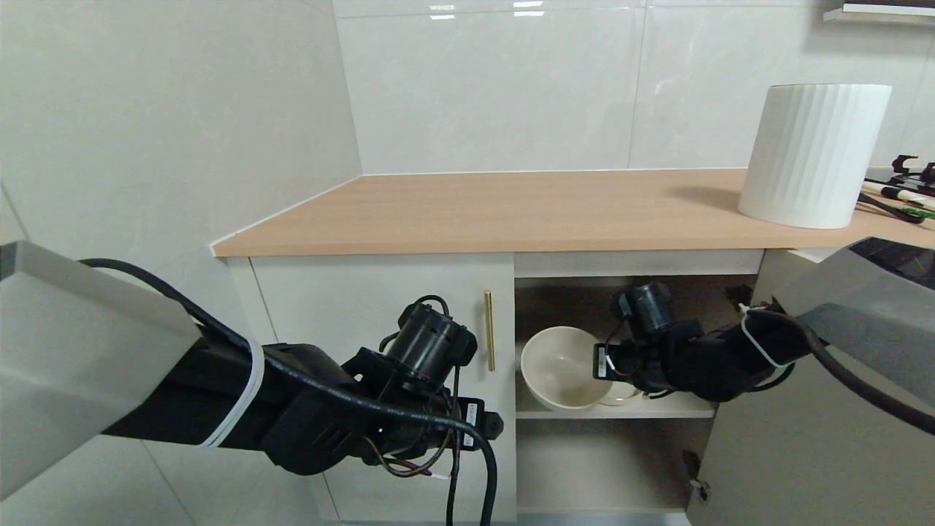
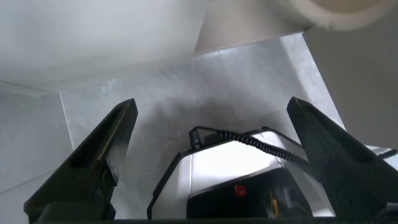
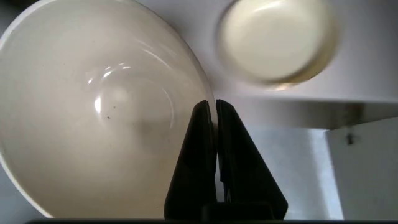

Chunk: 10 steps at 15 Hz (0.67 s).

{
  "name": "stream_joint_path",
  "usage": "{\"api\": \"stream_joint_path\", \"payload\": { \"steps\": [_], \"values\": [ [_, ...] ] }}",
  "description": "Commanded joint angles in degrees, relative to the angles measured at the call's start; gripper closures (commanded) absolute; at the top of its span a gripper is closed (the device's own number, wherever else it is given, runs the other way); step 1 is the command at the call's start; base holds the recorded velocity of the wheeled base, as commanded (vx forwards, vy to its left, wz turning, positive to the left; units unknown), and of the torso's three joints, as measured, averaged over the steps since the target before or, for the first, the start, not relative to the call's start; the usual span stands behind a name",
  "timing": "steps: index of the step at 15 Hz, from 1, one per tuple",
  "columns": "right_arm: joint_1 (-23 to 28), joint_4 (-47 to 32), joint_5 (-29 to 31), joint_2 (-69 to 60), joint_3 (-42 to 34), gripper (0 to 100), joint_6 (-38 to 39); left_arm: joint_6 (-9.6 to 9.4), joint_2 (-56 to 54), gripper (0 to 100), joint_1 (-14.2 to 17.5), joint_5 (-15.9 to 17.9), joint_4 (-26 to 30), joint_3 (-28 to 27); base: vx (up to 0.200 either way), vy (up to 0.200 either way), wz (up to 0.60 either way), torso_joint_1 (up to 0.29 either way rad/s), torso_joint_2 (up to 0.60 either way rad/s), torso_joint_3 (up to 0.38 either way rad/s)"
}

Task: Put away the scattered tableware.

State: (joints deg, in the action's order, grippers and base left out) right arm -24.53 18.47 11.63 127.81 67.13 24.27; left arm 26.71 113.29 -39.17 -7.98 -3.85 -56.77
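White-tiled kitchen, wooden counter, cupboard below open. Right gripper is clamped on the rim of the bowl, tilted at the shelf beside a small dish (already stowed, I'd guess). Left gripper hangs spread wide, empty. Looks nearly done, bowl just needs setting down

light: bright, overhead | glare: wall tiles | shadow: cupboard interior

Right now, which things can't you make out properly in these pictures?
- The small dish: head view, mostly hidden behind the bowl and the right gripper; blurred in the right wrist view.
- The utensils on the counter: head view, cut off by the right edge.
- Contents of the white container: head view, hidden by its own wall.
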Motion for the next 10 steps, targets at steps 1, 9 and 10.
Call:
{"api": "stream_joint_path", "payload": {
  "steps": [1, 9, 10],
  "values": [
    [3.7, 0.25, 0.15, 5.0, 2.74, 100, -0.01, 0.01, 0.09, 0, -0.03, -0.01, -0.01, -0.01, 0.0, 0.0, 0.0, 0.0, 0.0, 0.0],
    [9.41, -0.01, 1.29, 10.01, 8.01, 100, -0.1, 0.01, 0.09, 0, -0.03, -0.01, -0.01, -0.01, 0.0, 0.0, 0.0, 0.0, 0.0, 0.0],
    [9.94, -0.28, 1.38, 10.62, 8.72, 100, -0.1, 0.01, 0.09, 0, -0.03, -0.01, -0.01, -0.01, 0.0, 0.0, 0.0, 0.0, 0.0, 0.0]
  ]
}}
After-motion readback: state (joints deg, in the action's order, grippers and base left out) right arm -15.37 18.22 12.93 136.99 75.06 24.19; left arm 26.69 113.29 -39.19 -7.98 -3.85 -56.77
